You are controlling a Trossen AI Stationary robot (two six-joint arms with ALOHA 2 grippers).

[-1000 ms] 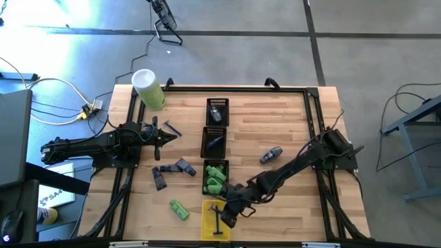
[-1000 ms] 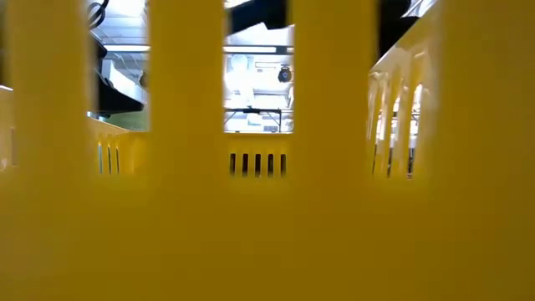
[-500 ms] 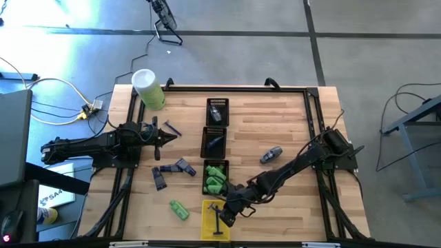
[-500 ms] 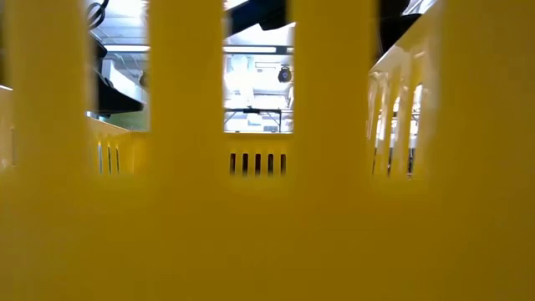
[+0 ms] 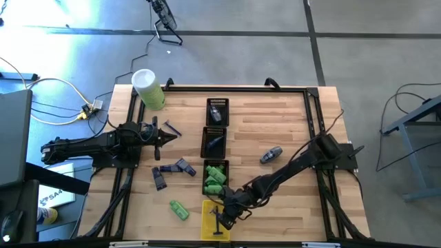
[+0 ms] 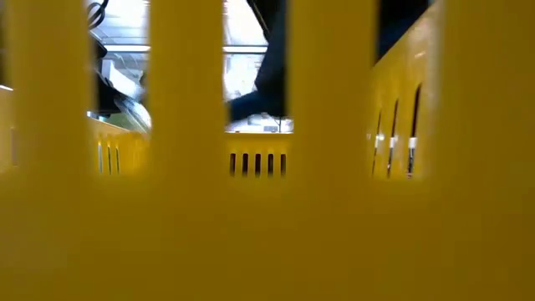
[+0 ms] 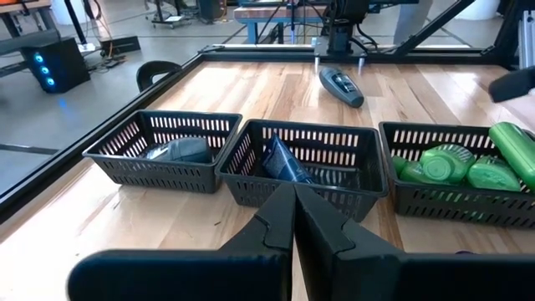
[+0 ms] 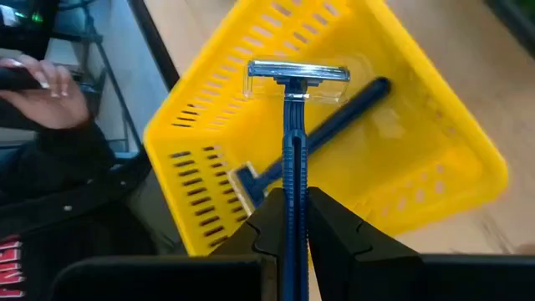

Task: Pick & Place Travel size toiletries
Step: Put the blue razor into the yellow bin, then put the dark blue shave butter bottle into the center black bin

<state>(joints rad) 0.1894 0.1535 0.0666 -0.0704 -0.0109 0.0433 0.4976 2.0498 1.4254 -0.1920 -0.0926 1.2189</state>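
Gripping blue razor [image 8: 290,142] | right tool [image 8: 289,219] clamped on handle | above yellow tray [image 8: 209,125]

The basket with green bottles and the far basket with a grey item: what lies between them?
In the high view, a black basket with a dark blue item lies between the green-bottle basket and the far basket.

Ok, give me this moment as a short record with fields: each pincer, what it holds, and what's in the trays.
right pincer: shut on blue razor, over the yellow tray
yellow tray contents: a second razor lying inside
left pincer: shut, empty, at the table's left side
black trays: three in a row
green bottles: several in one black tray
loose green bottle: on the table
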